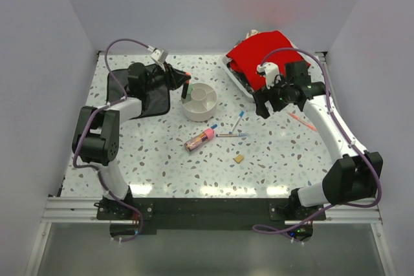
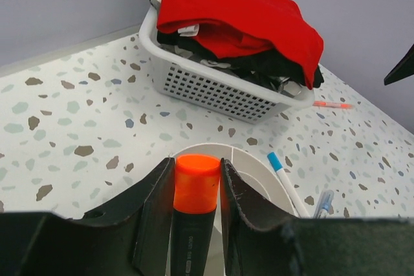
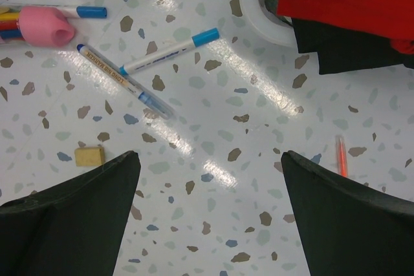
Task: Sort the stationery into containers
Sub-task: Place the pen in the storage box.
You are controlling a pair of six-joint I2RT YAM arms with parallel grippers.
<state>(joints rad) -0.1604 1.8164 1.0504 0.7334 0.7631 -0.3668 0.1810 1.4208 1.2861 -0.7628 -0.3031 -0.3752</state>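
Highlighter [image 2: 191, 237] held cap-up: the left gripper [image 2: 196, 167] is clamped on its orange-and-black barrel at the left edge of the divided bowl [image 1: 196, 114], upright, we judge, so it can drop straight into a compartment. The right gripper [image 3: 208, 159] hangs empty with jaws wide apart over the table [image 3: 213, 224], apparently placed to reach the loose items on the near side of the bowl: a pink-capped tube of coloured pens, two blue-tipped pens [image 3: 169, 50] and an eraser [image 3: 88, 156]. We see a basket [image 2: 220, 92] of red cloth far right and a black cloth [image 1: 152, 98] on the left. Only the bowl's dividers look likely to snag the drop.
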